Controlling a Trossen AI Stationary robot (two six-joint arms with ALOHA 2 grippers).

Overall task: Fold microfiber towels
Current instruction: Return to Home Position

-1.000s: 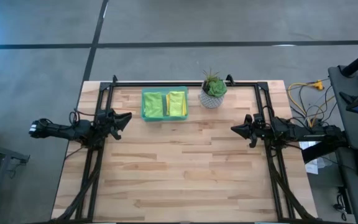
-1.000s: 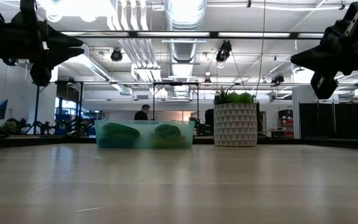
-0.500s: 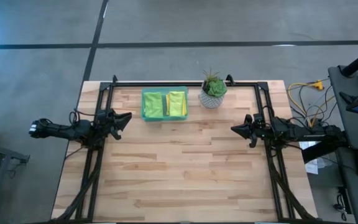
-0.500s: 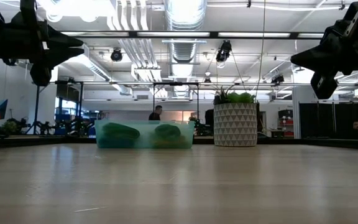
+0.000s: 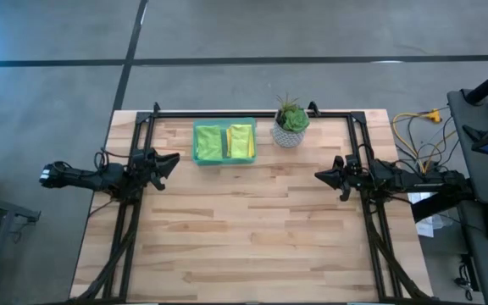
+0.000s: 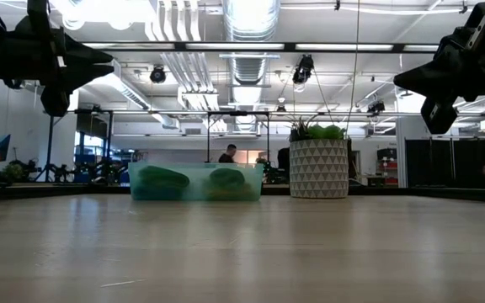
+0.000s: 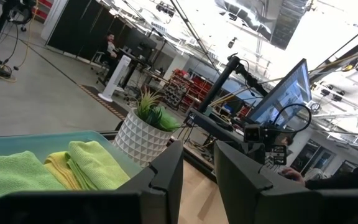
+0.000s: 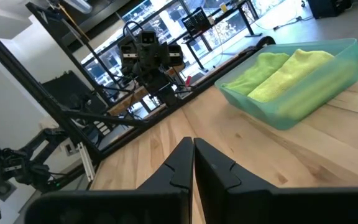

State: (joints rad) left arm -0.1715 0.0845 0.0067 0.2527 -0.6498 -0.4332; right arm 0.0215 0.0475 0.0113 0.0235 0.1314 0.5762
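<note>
Microfiber towels [image 5: 213, 142] fill the green tray [image 5: 224, 161]; left jaws apart, right jaws together.

Pale wood-plank worktop [image 5: 252, 229], with two items standing near its far edge.

The worktop is made of light wooden strips laid lengthwise. A black metal frame [image 5: 252, 113] runs along its far edge and down both sides. A translucent green tray [image 5: 196, 142] sits flat on the wood near the far edge, left of the middle, and the folded microfiber towels [image 5: 211, 142] lie inside it rather than on the boards. Just to the right of the tray, apart from it, a small green plant in a white patterned pot [image 5: 291, 131] stands upright. The near and middle boards show bare wood.
</note>
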